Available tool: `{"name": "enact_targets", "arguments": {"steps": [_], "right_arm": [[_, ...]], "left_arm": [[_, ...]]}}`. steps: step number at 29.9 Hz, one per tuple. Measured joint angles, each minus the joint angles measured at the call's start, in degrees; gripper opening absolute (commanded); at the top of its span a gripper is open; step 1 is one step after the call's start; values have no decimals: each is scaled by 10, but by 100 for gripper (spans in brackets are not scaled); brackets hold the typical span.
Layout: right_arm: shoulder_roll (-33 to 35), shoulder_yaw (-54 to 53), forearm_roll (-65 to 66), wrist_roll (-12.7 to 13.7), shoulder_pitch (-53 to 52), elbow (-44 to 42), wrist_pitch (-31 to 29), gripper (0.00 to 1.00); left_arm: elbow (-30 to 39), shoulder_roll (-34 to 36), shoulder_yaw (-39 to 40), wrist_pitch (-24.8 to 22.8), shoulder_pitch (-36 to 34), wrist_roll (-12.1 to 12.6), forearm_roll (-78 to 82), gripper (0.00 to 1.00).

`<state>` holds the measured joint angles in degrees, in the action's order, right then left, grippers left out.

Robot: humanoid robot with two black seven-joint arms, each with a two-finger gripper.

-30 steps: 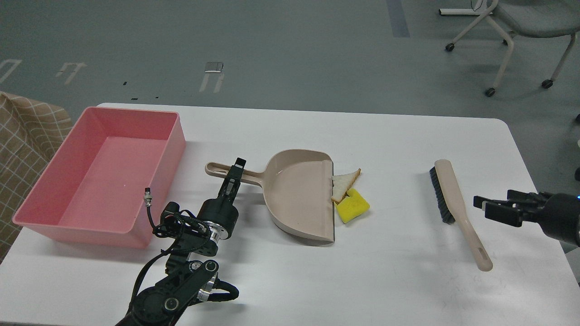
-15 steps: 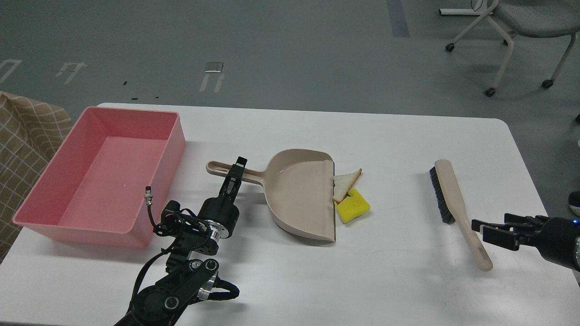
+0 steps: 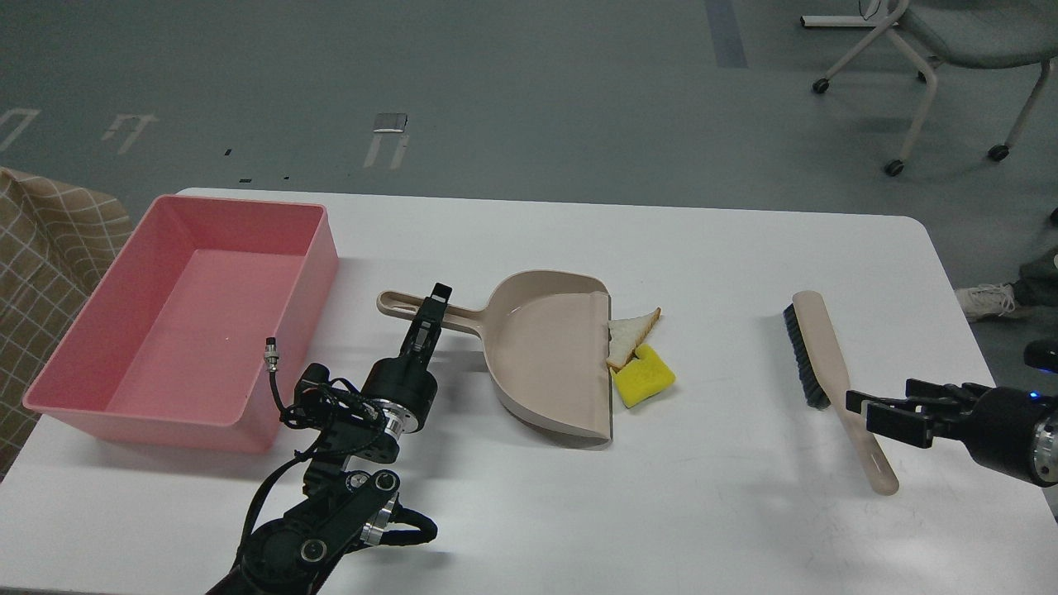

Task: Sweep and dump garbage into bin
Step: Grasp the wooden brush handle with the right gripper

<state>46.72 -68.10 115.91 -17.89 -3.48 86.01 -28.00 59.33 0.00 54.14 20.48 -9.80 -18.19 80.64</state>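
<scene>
The white bread slice (image 3: 630, 332) and the yellow sponge block (image 3: 645, 378) lie touching each other right at the open lip of the beige dustpan (image 3: 545, 355), mid-table. The pink bin (image 3: 307, 273) stands at the left, nothing in it. My left gripper (image 3: 431, 310) is shut on the dustpan's handle, between bin and pan. A beige hand brush (image 3: 826, 364) with dark bristles lies at the right. My right gripper (image 3: 861, 411) is open, its fingertips at the lower part of the brush handle.
The white table (image 3: 727, 256) ends close to my right arm. A wheeled chair (image 3: 950, 49) stands on the floor beyond the far right corner. A checked cloth (image 3: 41, 240) sits left of the bin. A shoe (image 3: 988, 299) shows off the right edge.
My right gripper has moved left and down, up to the brush handle. The dustpan has shifted very slightly to the right with my left gripper. A shoe has appeared at the right.
</scene>
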Motion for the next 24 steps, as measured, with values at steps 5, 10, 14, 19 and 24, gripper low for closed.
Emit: {"name": "enact_targets", "arguments": {"steps": [5,10,14,19,24], "right_arm": [[-8,18,3,13,-11,1,0,95],[-6,35,4,14,-15,5,0,95],[-3,37,3,12,-16,6,0,95],[7,38,3,10,-14,6,0,95],[15,40,3,9,-9,5,0,95]], "left_arm": [[1,0,0,0,-1,0,-2,20],[1,0,0,0,-1,0,-2,20],[1,0,0,0,-1,0,-2,21],[1,0,0,0,-1,0,-2,21],[2,0,0,0,-1,0,-2,21]]}}
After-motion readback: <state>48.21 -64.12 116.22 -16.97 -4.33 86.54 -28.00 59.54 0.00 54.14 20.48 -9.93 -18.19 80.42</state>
